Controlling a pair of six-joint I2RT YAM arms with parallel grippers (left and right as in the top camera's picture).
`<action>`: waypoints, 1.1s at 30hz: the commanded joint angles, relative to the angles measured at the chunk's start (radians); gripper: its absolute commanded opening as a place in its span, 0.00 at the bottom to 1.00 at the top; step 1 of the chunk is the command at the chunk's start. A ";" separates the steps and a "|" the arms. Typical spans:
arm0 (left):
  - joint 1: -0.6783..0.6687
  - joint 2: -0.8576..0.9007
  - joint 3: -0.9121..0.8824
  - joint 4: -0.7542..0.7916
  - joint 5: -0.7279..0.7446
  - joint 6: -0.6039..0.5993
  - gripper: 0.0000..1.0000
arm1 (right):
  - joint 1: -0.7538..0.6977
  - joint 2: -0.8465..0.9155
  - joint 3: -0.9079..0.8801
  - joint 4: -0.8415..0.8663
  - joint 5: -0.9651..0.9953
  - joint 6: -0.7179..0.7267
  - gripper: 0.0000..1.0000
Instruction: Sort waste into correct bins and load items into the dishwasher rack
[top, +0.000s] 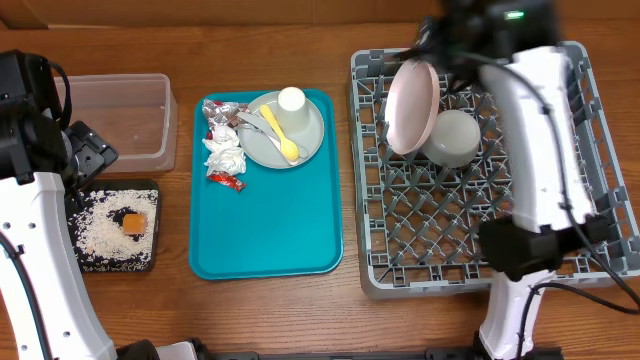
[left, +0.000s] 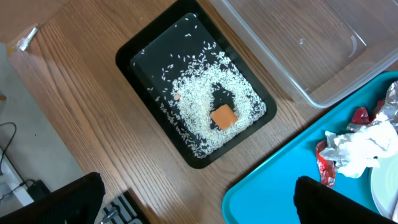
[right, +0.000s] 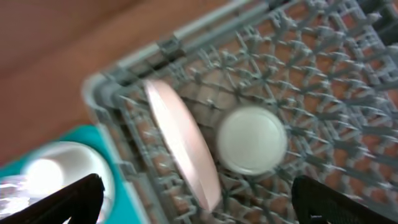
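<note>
The pale pink plate (top: 412, 105) stands on edge in the grey dishwasher rack (top: 590, 180), next to the upturned white bowl (top: 455, 137). My right gripper (top: 450, 45) hovers open and empty above them; its wrist view shows the plate (right: 180, 143) and bowl (right: 252, 140) between the fingers (right: 199, 193). The grey-green plate (top: 310, 145) holds the white cup (top: 291, 101), yellow spoon (top: 280, 135) and white fork (top: 255, 122). The napkin (top: 225, 155), foil (top: 217, 115) and red packet (top: 226, 180) lie beside it. My left gripper (top: 88, 150) is open and empty (left: 199, 196).
The plate and waste sit on a teal serving tray (top: 270, 230). The black tray (top: 150, 262) holds rice (left: 193, 93) and the orange cube (left: 223, 116). The clear tub (top: 120, 120) stands behind it with nothing seen inside. The right arm's white body crosses the rack's right half.
</note>
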 joint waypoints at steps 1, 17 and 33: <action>0.004 -0.002 0.009 0.004 -0.021 -0.013 1.00 | -0.124 -0.042 0.057 -0.002 -0.220 -0.039 1.00; 0.004 -0.002 0.009 0.004 -0.021 -0.013 1.00 | -0.461 -0.087 0.045 -0.003 -0.544 -0.326 1.00; 0.004 -0.002 0.009 0.004 -0.021 -0.013 1.00 | -0.472 -0.317 -0.373 0.017 -0.048 -0.218 1.00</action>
